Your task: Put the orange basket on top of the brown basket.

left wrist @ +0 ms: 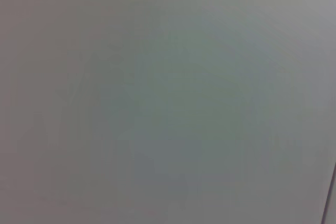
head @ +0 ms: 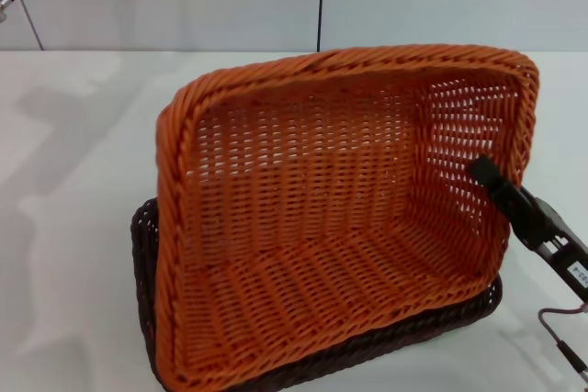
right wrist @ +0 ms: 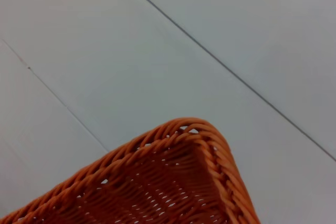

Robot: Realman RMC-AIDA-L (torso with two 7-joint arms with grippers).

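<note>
Surface: white tabletop (head: 73,227), pale wall panels behind with a dark vertical seam.
Orange basket (head: 340,218): tipped up steeply on one long edge, open side facing my head camera, woven bottom standing almost upright at the back. Its lower long edge rests in or on the brown basket; the upper rim hangs high over the table.
Brown basket (head: 147,236): flat on the table directly under the orange one, mostly hidden; only its left end wall and a strip of front rim (down to the lower right corner) show.
Right gripper (head: 487,176): my arm comes in from the lower right, black fingertip against the inside of the orange basket's right end wall, just below the rim. Clamped on that wall, as far as the head view shows (the outer finger is hidden behind the weave).
Right wrist view: one braided corner of the orange basket (right wrist: 205,145), with grey panels and seams beyond it.
Left gripper: nowhere in any view; my left wrist camera shows only a blank grey-green surface.
</note>
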